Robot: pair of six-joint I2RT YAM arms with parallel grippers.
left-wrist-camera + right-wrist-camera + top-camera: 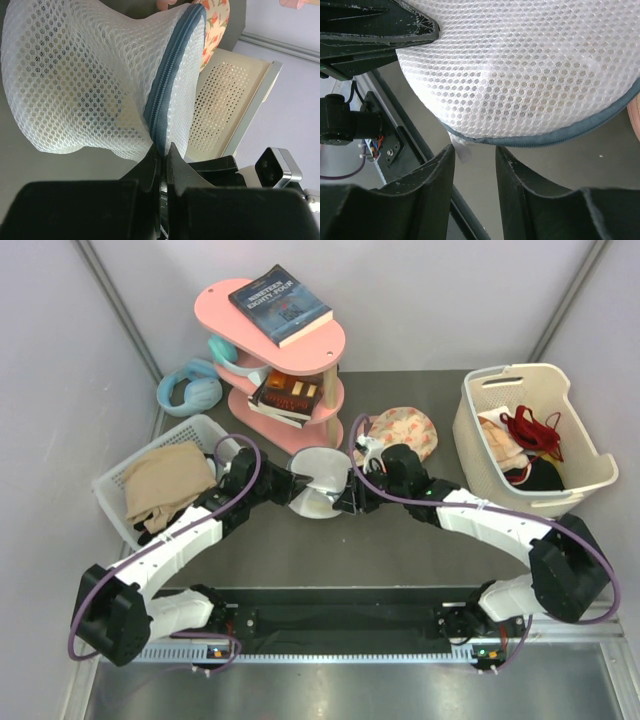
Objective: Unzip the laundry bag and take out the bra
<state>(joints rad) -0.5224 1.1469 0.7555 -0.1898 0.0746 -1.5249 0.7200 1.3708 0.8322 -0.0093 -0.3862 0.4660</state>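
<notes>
The laundry bag (318,480), round white mesh with a blue-grey zip rim, sits mid-table between both arms. My left gripper (292,486) is shut on the zip rim (167,85), with the mesh (80,70) bulging beyond its fingertips (172,152). A faint yellowish tint shows through the mesh; the bra itself is hidden. My right gripper (474,156) is open just under the bag's rim (560,137), not touching it. A small white tag (461,148) hangs beside its left finger (437,167). The bag fills the upper part of that view (520,65).
A peach floral fabric piece (405,430) lies behind the bag. A cream basket (580,455) with a red garment (535,428) stands right. A white basket (110,490) with tan cloth stands left. A pink shelf (230,302) with books and blue headphones (188,390) are behind.
</notes>
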